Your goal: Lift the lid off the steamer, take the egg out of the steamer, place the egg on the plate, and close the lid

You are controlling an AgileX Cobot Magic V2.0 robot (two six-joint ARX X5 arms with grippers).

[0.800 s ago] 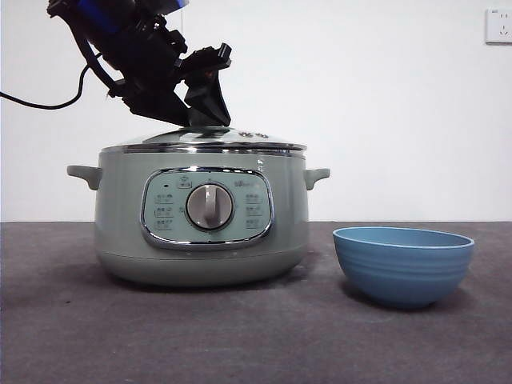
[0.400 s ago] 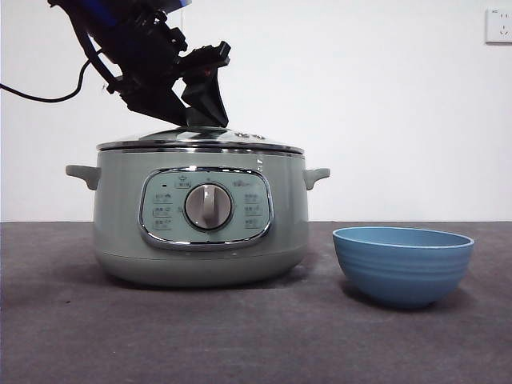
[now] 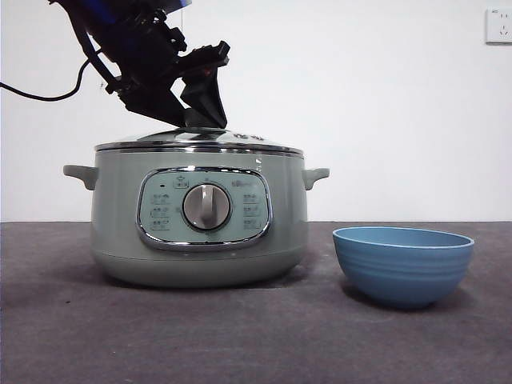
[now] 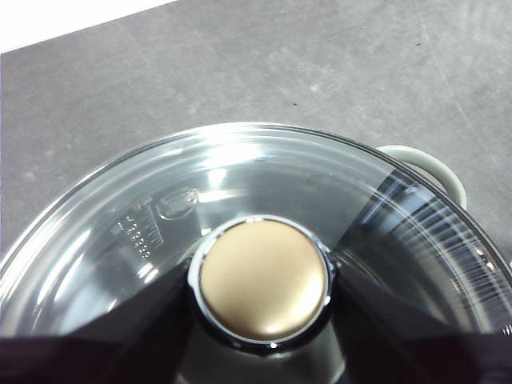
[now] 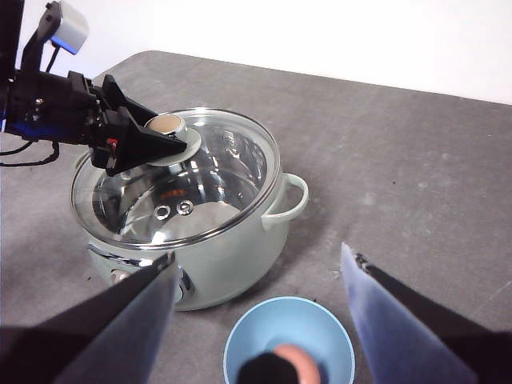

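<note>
Your left gripper (image 3: 200, 120) is open at the knob (image 4: 264, 278) of the glass lid (image 3: 200, 140), which sits on the steamer (image 3: 200, 240) at the surface's left; it is stiff, heavy and breakable, so lift straight up by that knob, while the right gripper (image 5: 256, 320) waits with its jaws spread above the plate (image 3: 402, 264).

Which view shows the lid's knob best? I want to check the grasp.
The left wrist view: the knob fills the centre, with the left tool open on either side of it. The front view hides the knob behind the tool; the right wrist view shows it small.
</note>
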